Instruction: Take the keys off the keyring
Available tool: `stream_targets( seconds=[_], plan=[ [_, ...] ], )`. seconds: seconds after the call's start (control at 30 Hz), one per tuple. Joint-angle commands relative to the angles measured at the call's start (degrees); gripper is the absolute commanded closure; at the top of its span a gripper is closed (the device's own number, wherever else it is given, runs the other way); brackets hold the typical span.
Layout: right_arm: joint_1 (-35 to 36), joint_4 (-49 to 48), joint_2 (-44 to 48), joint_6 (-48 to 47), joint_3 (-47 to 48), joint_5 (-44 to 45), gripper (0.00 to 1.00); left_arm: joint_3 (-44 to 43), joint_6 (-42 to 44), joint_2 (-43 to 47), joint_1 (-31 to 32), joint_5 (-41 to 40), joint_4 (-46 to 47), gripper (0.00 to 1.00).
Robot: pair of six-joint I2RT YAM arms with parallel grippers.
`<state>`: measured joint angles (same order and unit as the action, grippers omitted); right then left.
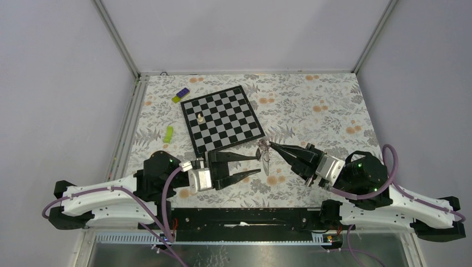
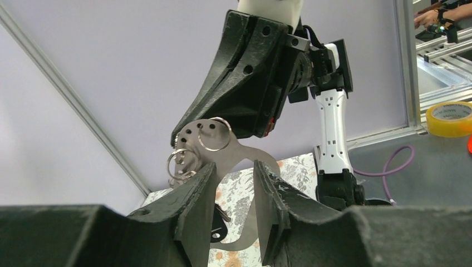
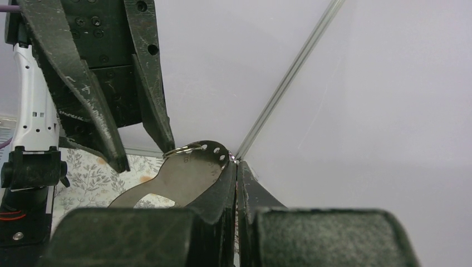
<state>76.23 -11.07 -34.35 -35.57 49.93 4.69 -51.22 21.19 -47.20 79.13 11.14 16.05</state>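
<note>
With seemingly no keys (image 1: pixel 266 161) yet freed, the keyring (image 2: pixel 213 149) is being held aloft, its flat metal plate (image 2: pixel 240 154) being pinched by the right gripper (image 3: pixel 235 167), just beyond the spread left gripper's fingertips.

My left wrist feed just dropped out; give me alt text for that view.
A flat silvery metal piece with punched holes and wire split rings hangs just beyond the open left gripper's two fingertips in the foreground, its top clamped by the shut right gripper from above. Behind are a pale wall and a yellow tape roll at right.
</note>
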Motion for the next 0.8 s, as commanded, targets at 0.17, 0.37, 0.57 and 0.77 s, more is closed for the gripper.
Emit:
stream_targets(
  seconds=[0.17,0.37,0.57,0.77],
  plan=[
    [-0.1,-5.0,1.8,-0.9,-0.3,-3.0,1.0,0.3,-0.5,0.3,0.2,-3.8,5.2,0.66],
    [-0.1,-4.2,1.7,-0.7,0.0,-4.5,1.0,0.2,-0.6,-0.4,0.2,-2.5,6.6,0.67],
    [-0.1,-3.8,1.2,-0.9,0.1,-4.5,1.0,-0.1,-1.2,-0.5,0.2,0.9,7.0,0.7],
    [-0.1,-3.5,1.1,-0.7,0.3,-6.5,1.0,0.1,-1.2,-1.0,0.3,0.0,7.1,0.71]
  ],
)
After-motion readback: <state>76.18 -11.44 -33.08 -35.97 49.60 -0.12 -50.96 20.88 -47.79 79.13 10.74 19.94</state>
